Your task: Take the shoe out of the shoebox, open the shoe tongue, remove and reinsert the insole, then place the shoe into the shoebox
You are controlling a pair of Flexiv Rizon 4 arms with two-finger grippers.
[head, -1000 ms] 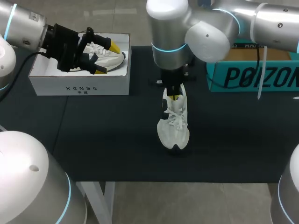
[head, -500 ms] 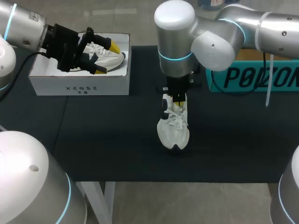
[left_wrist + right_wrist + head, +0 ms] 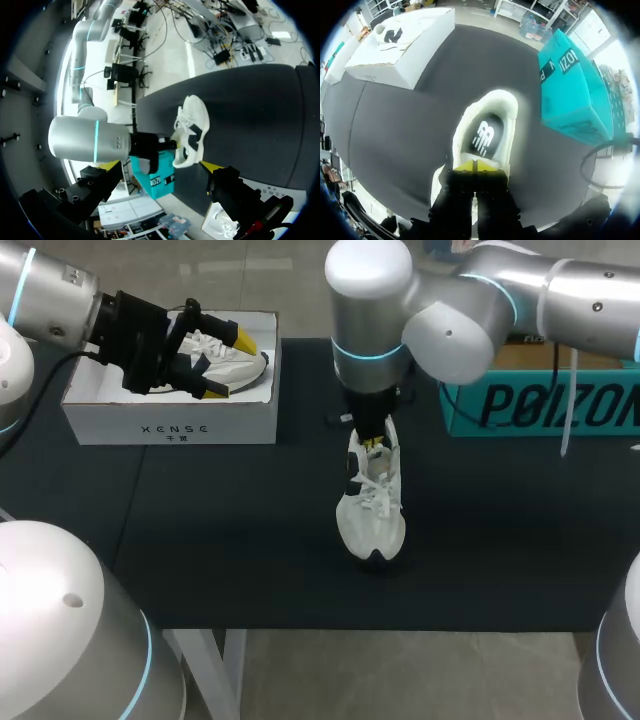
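White cardboard shoebox (image 3: 170,405), open-topped, stands at the far left of the bench (image 3: 230,540), with a second shoe (image 3: 228,358), also white, lying inside it. The left tool (image 3: 231,365) hangs over the open box with its yellow-tipped fingers spread wide, one tip toward each side of the second shoe. It grips nothing.

Centre: the shoe (image 3: 371,508), white with black trim, stands sole-down on the dark bench, well apart from the shoebox. Its toe points to the near edge and its heel to the far edge. The right tool (image 3: 374,447) comes down from above onto the shoe's opening, just behind the laces.

Right wrist view: the two yellow tips are pressed together at the laced end of the opening. The dark insole (image 3: 484,136), with its white logo, sits in the shoe directly ahead of them. Whether a thin edge of the tongue is pinched between the tips cannot be told.

Far right: a teal box (image 3: 545,405) rests on the bench, near the shoe but not touching it.
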